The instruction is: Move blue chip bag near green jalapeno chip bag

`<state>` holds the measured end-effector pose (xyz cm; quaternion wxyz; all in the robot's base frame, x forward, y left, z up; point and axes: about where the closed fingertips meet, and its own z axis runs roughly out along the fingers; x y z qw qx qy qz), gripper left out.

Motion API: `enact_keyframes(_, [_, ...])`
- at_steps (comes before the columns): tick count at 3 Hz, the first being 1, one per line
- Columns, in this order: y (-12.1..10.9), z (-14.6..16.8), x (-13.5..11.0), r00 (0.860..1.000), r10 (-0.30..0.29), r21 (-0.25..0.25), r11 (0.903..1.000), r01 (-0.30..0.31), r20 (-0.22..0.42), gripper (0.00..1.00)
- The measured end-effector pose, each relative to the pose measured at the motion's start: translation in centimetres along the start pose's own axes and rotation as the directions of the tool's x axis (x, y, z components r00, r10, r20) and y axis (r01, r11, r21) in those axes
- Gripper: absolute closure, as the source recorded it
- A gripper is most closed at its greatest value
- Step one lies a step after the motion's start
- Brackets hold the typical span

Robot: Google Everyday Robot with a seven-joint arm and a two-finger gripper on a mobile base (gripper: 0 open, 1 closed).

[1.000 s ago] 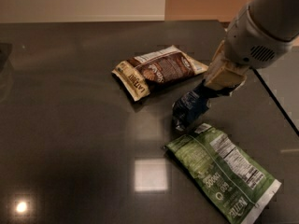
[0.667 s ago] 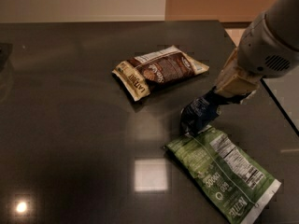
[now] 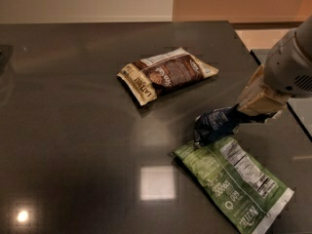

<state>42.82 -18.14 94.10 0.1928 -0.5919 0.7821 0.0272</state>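
Observation:
The blue chip bag [image 3: 213, 126] is small, dark navy and crinkled. Its lower left end rests against the top corner of the green jalapeno chip bag [image 3: 234, 182], which lies flat on the dark table at the lower right. My gripper [image 3: 240, 116] comes in from the right under the white and tan arm [image 3: 285, 77]. It is opening at the right end of the blue bag.
A brown-and-cream snack bag [image 3: 165, 74] lies in the middle of the dark table [image 3: 73, 130]. The table's right edge [image 3: 253, 57] runs close behind the arm. Light glare spots show on the tabletop at the lower left and lower middle.
The arm and gripper have moved right and slightly down. The blue bag has gone with them and now sits against the green bag's top corner.

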Motion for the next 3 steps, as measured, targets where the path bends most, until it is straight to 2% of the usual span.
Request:
enact_keyframes(1, [0.03, -0.16, -0.18, 1.0, -0.003, 0.004, 1.0, 0.003, 0.001, 0.14])
enact_keyframes(2, [0.07, -0.29, -0.26, 1.0, -0.005, 0.008, 1.0, 0.005, 0.001, 0.0])
enact_keyframes(3, [0.07, -0.3, -0.26, 1.0, -0.005, 0.008, 1.0, 0.005, 0.001, 0.0])
